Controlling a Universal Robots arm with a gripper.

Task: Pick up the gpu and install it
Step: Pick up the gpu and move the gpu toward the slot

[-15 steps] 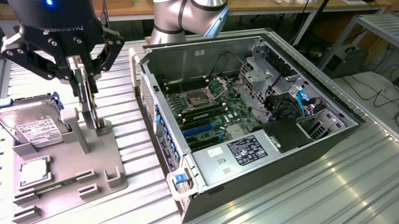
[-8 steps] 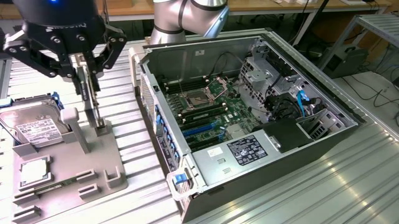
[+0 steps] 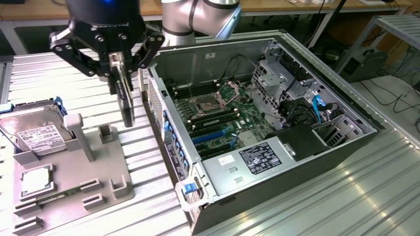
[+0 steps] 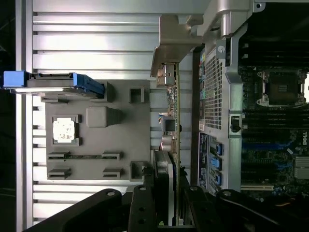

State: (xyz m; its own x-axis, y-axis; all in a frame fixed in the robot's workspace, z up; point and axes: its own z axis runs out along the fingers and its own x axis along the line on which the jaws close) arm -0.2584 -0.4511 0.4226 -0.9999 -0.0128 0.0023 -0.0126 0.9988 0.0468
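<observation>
My gripper (image 3: 119, 61) hangs above the grey fixture plate (image 3: 111, 169), just off the open computer case (image 3: 262, 123) on the exterior view's left. It is shut on the gpu (image 3: 125, 101), a thin dark card that hangs edge-down from the fingers, clear of the plate. The wrist view looks along the gpu (image 4: 172, 121) edge-on, with its silver bracket (image 4: 175, 41) at the far end and the gripper (image 4: 166, 212) clamped on the near end. The card sits between the fixture and the case's perforated rear wall (image 4: 212, 87).
A silver hard drive (image 3: 36, 132) with blue rails and a small square CPU chip (image 3: 36, 179) rest on the fixture. Inside the case are the motherboard's blue slots (image 3: 210, 135), an empty CPU socket (image 3: 204, 104) and a power supply (image 3: 259, 157). Ribbed metal tabletop (image 3: 328, 206) surrounds everything.
</observation>
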